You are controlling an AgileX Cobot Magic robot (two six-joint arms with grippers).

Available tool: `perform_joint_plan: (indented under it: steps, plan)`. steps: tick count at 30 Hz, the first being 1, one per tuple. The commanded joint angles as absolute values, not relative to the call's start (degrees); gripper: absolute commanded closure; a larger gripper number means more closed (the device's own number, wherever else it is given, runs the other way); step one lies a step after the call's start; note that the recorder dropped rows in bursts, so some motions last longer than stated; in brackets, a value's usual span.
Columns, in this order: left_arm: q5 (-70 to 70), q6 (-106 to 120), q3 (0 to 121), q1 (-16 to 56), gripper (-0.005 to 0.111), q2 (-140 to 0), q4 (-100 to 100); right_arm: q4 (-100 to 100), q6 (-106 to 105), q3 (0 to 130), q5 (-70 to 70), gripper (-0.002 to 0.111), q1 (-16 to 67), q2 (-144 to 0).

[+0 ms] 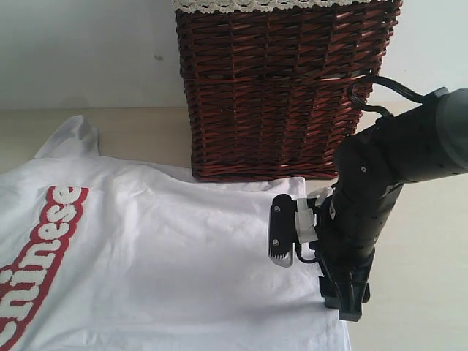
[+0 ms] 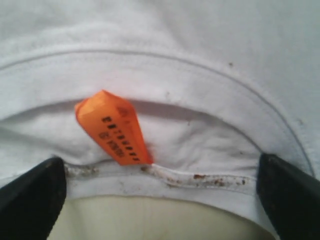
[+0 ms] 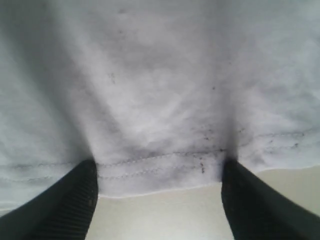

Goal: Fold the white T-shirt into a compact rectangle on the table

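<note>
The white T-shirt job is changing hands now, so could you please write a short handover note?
Left gripper: open, fingers astride the collar by the orange neck tag.
Right gripper: closing, fingers astride the stitched hem.
White T-shirt: spread flat on the table, in front of the wicker basket.
Done: no fold visible.
Left: grasp both edges, fold into a compact rectangle.

The white T-shirt (image 1: 168, 256) is soft matt cotton, lightly creased, with stitched hems – its red-edged lettering (image 1: 36, 256) looks fuzzy and raised. At its collar sits a smooth, slightly shiny orange neck tag (image 2: 114, 129). Behind the shirt, the basket (image 1: 285, 88) is glossy dark woven wicker, rough-ribbed, topped with cream lace trim (image 1: 256, 5). The table (image 1: 417, 285) is smooth, pale and matt.
</note>
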State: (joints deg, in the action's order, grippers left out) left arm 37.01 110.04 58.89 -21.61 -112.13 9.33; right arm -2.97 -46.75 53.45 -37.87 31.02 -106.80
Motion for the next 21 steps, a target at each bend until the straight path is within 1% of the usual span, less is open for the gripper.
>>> perform_joint_plan:
  steps: [1,8,13,21]
  plan:
    - [33.7,110.8,58.0,-22.1,0.002,-114.6,8.3,-3.3,-46.3,55.9,-40.1,0.043,30.7,-105.6]
    - [33.8,110.9,58.0,-22.1,0.002,-114.6,8.3,-3.3,-46.4,55.8,-37.2,0.043,30.7,-106.4]
    - [33.8,110.9,58.0,-22.1,0.002,-114.6,8.3,-3.3,-46.4,55.8,-37.5,0.043,30.7,-110.2]
    - [33.7,110.9,58.0,-22.1,0.002,-114.6,8.6,-3.3,-46.1,55.8,-37.5,0.044,30.7,-112.3]
